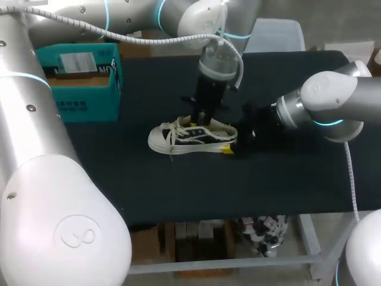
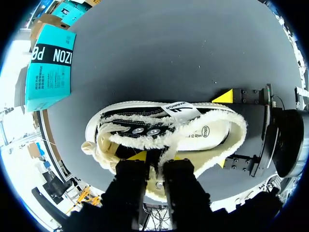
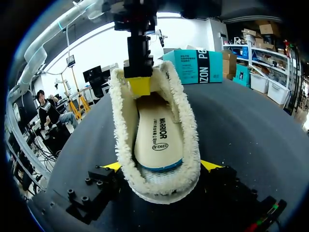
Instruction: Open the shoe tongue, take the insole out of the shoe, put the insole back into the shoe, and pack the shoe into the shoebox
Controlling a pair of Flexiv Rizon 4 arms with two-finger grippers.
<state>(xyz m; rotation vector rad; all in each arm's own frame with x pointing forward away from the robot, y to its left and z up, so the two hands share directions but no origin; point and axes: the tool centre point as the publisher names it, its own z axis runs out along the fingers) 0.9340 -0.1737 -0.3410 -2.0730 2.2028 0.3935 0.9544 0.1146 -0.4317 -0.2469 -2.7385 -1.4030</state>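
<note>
Left pincer (image 2: 155,157), fingers nearly together, nips the fleecy tongue (image 2: 163,145) at the mouth of the shoe (image 1: 190,137), which rests on its sole on the dark table (image 1: 178,190). Right pincer (image 3: 161,166) spans the heel, with one yellow tip (image 3: 115,166) pressed to each side, so the shoe is held between them. Insole (image 3: 157,137) lies flat inside, ahead of the right pincer and just below the left one. Teal box (image 1: 83,77) stands open, well apart from both pincers, beyond the toe.
</note>
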